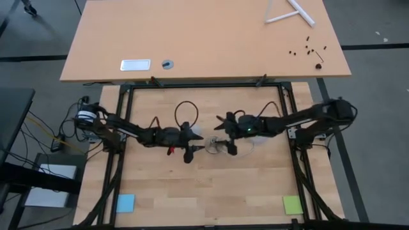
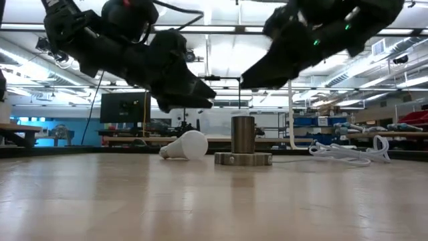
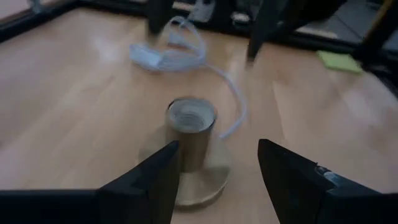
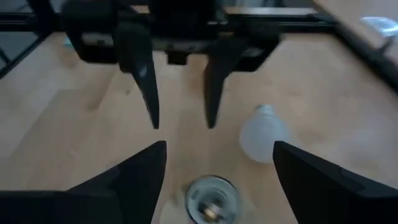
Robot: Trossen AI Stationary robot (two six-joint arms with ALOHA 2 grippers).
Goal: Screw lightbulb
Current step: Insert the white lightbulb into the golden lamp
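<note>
The white frosted lightbulb (image 2: 186, 145) lies on its side on the wooden table, just left of the socket; it also shows in the right wrist view (image 4: 261, 134). The round metal socket (image 2: 243, 142) stands upright on its disc base, open threaded end up (image 3: 189, 118). My left gripper (image 3: 217, 152) is open above the table, its fingers up to the left of the socket without touching it. My right gripper (image 4: 221, 149) is open, hovering over the socket (image 4: 211, 199) and facing the left gripper (image 4: 180, 87). In the high view both grippers (image 1: 190, 145) (image 1: 227, 135) meet at the table's middle.
The socket's coiled white cord (image 2: 348, 150) lies toward the table's right (image 3: 168, 50). A blue note (image 1: 125, 203) and a green note (image 1: 293, 204) sit at the near corners. A black frame (image 1: 204, 84) borders the table; a second table (image 1: 204, 38) stands beyond it.
</note>
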